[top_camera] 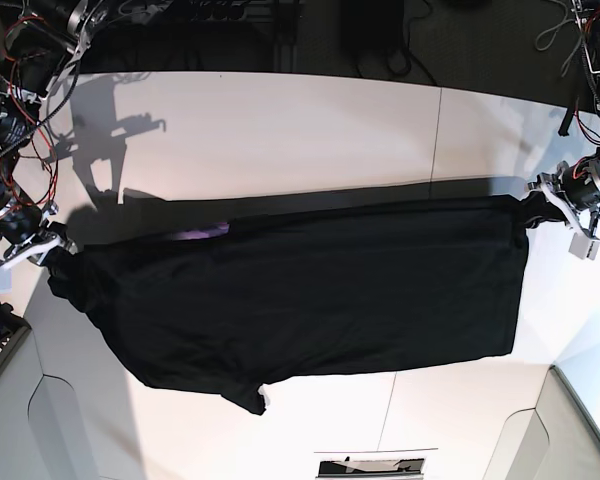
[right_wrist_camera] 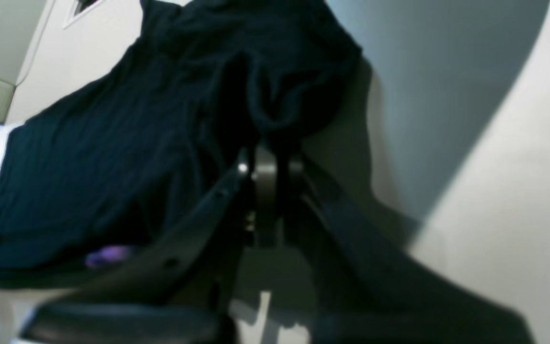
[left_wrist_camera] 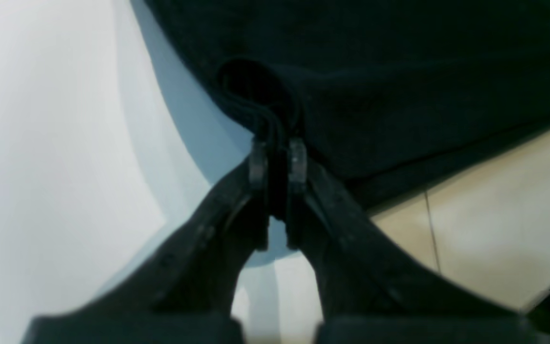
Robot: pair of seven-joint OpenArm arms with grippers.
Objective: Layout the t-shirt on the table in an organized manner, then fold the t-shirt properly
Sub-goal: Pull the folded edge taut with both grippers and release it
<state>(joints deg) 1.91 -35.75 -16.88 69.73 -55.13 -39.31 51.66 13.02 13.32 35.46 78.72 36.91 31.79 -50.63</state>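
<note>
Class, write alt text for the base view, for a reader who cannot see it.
A black t-shirt is stretched wide across a white table, held at opposite ends by two grippers: the right gripper at the picture's left, the left gripper at its right. A purple patch shows at the shirt's far edge.

We see the t-shirt (top_camera: 310, 290) stretched wide across the middle of the worktop (top_camera: 280, 130). Our left gripper (top_camera: 542, 203) pinches one end, at the right side of the base view. Our right gripper (top_camera: 50, 248) pinches the other end, at the left side. A sleeve hangs out near the front edge
</note>
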